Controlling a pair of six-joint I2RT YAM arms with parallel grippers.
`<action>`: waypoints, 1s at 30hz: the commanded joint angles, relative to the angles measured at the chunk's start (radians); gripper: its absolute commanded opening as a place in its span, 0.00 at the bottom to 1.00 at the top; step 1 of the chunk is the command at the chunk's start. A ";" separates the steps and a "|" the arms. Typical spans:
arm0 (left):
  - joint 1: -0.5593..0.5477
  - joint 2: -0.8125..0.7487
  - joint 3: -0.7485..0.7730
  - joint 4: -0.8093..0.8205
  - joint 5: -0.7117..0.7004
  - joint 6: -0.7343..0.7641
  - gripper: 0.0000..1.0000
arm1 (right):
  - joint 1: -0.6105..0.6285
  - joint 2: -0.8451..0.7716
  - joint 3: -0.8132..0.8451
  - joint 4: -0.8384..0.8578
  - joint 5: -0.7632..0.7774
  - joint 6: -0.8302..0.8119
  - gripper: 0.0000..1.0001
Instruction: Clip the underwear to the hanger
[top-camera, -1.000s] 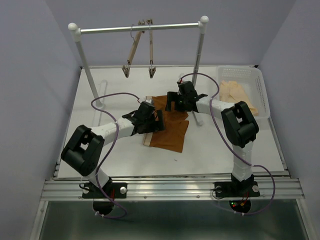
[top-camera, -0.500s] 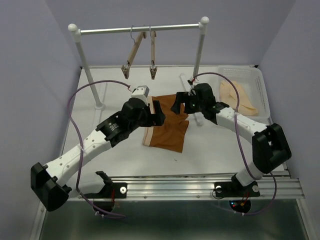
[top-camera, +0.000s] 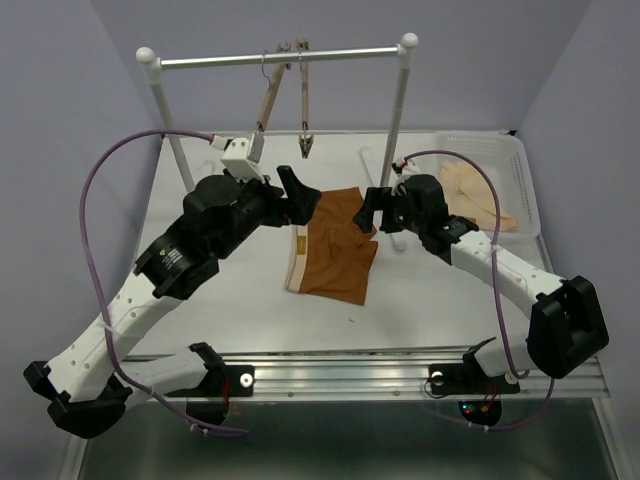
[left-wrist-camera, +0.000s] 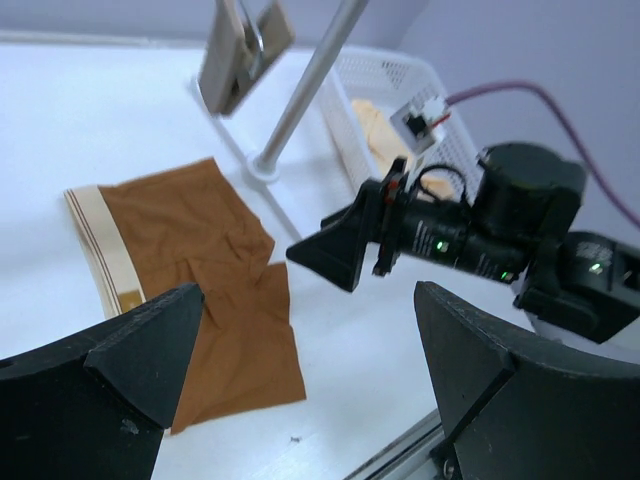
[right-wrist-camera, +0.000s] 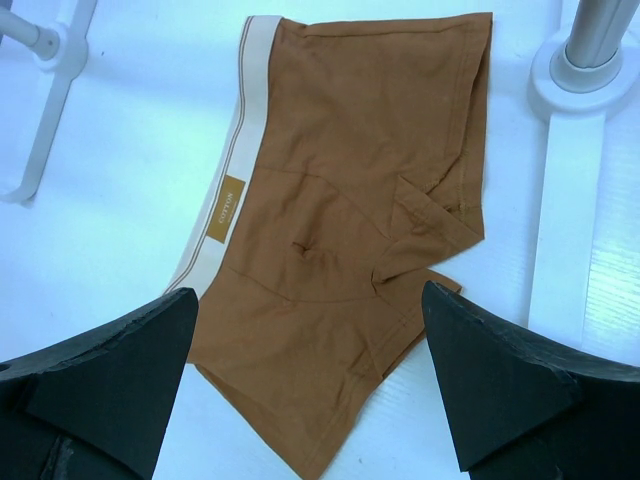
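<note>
The rust-brown underwear (top-camera: 335, 252) lies flat on the white table, its tan waistband (right-wrist-camera: 225, 170) to the left, and nothing holds it. Two light-wood hangers (top-camera: 268, 100) hang side by side from the steel rail, clips down; one clip (left-wrist-camera: 240, 45) shows close in the left wrist view. My left gripper (top-camera: 300, 195) hovers open above the garment's back left corner, below the hangers. At the garment's right edge my right gripper (top-camera: 372, 207) is raised, open and empty. The cloth (left-wrist-camera: 190, 260) lies spread beneath both sets of fingers.
The steel rail (top-camera: 280, 58) stands on grey posts across the back; its right post base (right-wrist-camera: 590, 60) is beside the garment. A white basket (top-camera: 525, 185) with pale cream garments (top-camera: 475, 190) sits at the back right. The aluminium rail runs along the near edge.
Both arms have risen off the underwear. The left gripper moved back and up toward the hangers; the right arm stretched out and lifted. The garment now lies uncovered and flatter.
</note>
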 joint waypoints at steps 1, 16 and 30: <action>-0.005 -0.031 0.136 0.037 -0.081 0.053 0.99 | -0.008 -0.031 0.000 0.024 0.033 -0.019 1.00; 0.003 0.461 0.828 -0.170 -0.337 0.123 0.99 | -0.008 -0.037 0.013 -0.003 0.048 -0.023 1.00; 0.190 0.761 1.009 -0.177 -0.208 0.171 0.99 | -0.008 -0.012 0.030 -0.034 0.049 -0.030 1.00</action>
